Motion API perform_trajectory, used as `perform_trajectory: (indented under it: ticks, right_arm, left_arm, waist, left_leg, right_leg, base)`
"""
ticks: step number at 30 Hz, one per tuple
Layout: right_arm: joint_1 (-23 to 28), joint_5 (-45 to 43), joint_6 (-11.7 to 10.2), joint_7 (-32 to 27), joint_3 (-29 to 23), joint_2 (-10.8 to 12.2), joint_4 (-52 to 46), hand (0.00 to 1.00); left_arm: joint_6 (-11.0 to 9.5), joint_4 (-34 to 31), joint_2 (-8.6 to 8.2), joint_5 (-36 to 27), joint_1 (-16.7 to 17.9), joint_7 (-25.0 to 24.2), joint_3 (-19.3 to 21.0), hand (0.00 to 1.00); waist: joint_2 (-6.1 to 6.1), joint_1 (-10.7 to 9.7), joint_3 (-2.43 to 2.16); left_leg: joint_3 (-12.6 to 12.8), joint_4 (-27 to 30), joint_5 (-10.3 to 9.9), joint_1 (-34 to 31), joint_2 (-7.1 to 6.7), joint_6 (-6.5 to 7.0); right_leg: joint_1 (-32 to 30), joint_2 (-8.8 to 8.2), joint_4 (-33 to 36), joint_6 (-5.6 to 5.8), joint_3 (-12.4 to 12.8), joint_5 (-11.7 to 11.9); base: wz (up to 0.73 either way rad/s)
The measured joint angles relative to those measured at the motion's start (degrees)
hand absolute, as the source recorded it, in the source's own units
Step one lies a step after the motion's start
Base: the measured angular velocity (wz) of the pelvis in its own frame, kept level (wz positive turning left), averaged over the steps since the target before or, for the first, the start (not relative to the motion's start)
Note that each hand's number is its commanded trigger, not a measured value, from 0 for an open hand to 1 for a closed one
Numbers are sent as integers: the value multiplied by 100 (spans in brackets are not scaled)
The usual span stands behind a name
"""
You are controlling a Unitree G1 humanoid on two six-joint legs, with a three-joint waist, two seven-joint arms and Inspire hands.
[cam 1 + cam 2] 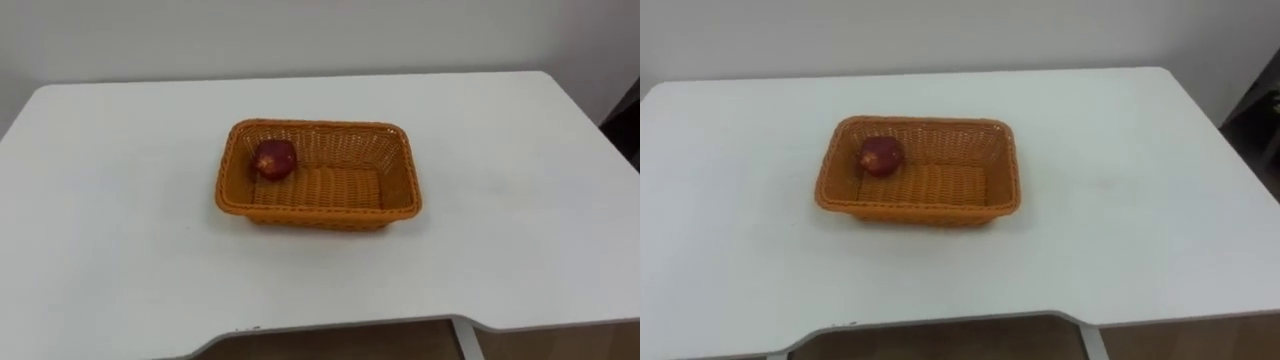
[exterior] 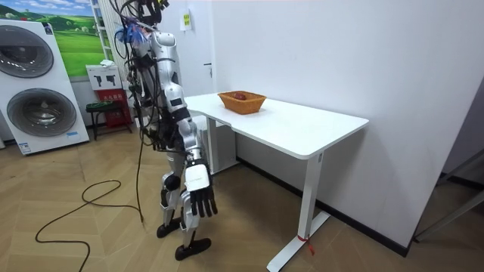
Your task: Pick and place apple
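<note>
Hand: right hand (image 2: 201, 201) hangs beside the robot's leg, below table height, fingers loose and apart, holding nothing.
Stance: robot stands at the table's long near edge, facing the wall.
Apple: red apple (image 1: 273, 159) lies inside the basket, at its 10 o'clock corner, against the left wall.
Basket: orange wicker basket (image 1: 320, 214), rectangular, holds that one apple.
Table: white table (image 1: 520, 200); basket sits near its middle.

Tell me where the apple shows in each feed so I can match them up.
Left eye view: apple at the left end of the basket, just left of centre.
Right eye view: apple at the same end, further left of centre.
Room view: apple in the basket on the table, upper middle.
Shared landmark: the orange wicker basket.
</note>
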Motion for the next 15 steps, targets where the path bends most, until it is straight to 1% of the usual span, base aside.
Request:
perform_trajectory:
  ticks: [1, 2, 3, 5, 8, 10, 12, 15]
  right_arm:
    - [-8, -76, 52, 81, 157, 7, 44, 0]
    - [-37, -358, 144, 240, 445, 33, 69, 0]
    - [-87, -687, 181, 420, 697, 56, 68, 0]
    - [-181, -990, 181, 659, 936, 66, 75, 0]
    - [-368, -1157, 179, 970, 1038, 119, 44, 0]
    - [-405, -1368, 165, 1135, 1252, 123, 36, 0]
    - [-418, -1757, 146, 1282, 1502, 115, 18, 0]
    - [-424, -2183, 155, 1453, 1816, 115, 23, 0]
  left_arm:
    - [16, 0, -12, 3, -14, 2, -2, 0]
    - [28, 2, -35, 3, -25, 10, -28, 0]
    - [32, 8, -47, 3, -51, 10, -84, 0]
    - [32, 19, -62, 1, -78, 11, -169, 0]
    - [53, 112, -64, 6, -160, 10, -303, 0]
    - [73, 141, -74, 10, -163, 9, -391, 0]
    - [88, 157, -81, 9, -197, 11, -523, 0]
    - [104, 156, -80, 9, -221, 29, -650, 0]
  waist:
    - [0, 41, 1]
    - [4, 115, 3]
    - [12, 195, 4]
    - [30, 252, 6]
    - [69, 301, 14]
    - [112, 322, 19]
    - [177, 343, 40]
    - [215, 342, 58]
  left_leg:
    - [1, 7, 0, -3, 0, 0]
    - [4, 4, 0, -6, 2, 0]
    - [5, 4, 0, -12, 5, 0]
    - [-9, 4, 0, -8, 5, 0]
    - [-82, 8, 0, -3, 1, 0]
    - [-133, 11, 0, 2, -1, 0]
    - [-136, -2, 0, 13, -3, -1]
    - [-138, -5, 0, -11, -3, -1]
  right_leg:
    - [3, 2, 0, 0, -1, 0]
    - [-3, 7, 0, 1, 8, 0]
    - [-8, 11, -3, 1, 15, 0]
    - [4, 10, -7, 1, -2, 0]
    - [62, 2, -22, 1, -107, 0]
    - [76, -1, -33, 1, -152, 0]
    - [79, -3, -59, 3, -170, -2]
    - [82, 1, -81, 3, -171, -3]
  base:
    - [0]
    - [0]
    - [0]
    - [5]
    - [16]
    - [11]
    - [3]
    - [0]
